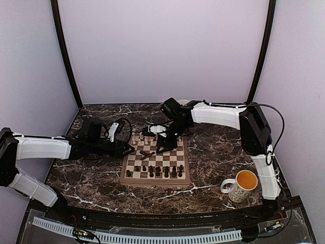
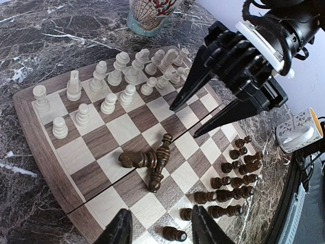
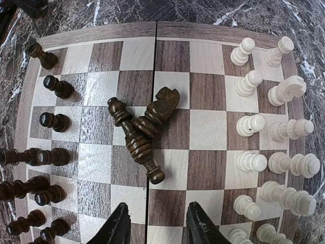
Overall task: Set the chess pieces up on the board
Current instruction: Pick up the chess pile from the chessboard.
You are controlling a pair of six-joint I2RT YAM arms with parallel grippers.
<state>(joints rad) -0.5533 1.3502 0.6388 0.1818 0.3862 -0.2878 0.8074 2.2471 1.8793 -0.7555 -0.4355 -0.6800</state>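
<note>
hovering over the near edge of the board [image 2: 28,119] with the left pincer [image 2: 161,210], keeping its fingers apart and clasping nothing. showing one lone dark pawn [image 2: 172,234] on the board beneath the gap between those fingers; cannot tell whether touching it.

lying just ahead of the left pincer, mid-board: two fallen dark pieces [image 2: 152,161], toppled and crossing each other, a tall slim one leaning over a knight. standing ahead and to the right of this pincer: the rest of the dark pieces [image 2: 231,180], crowded in two rough rows along the board's edge. standing further ahead and to the left: the white pieces [image 2: 122,76], upright in two rows. sitting beyond the white rows, off the board on the marble worktop [image 2: 30,30]: a patterned cup [image 2: 152,15].

reaching in from the opposite side with the right pincer [image 3: 157,205], pointing down at the board beyond the fallen pair, fingers spread and gripping nothing. seen from this pincer's own camera, lying straight ahead of it and close: the same crossed pair. standing to its right, the white rows; to its left, the dark ones.

resting well away from both pincers, near the right arm's base: a white mug [image 1: 238,188] with a yellow inside.
</note>
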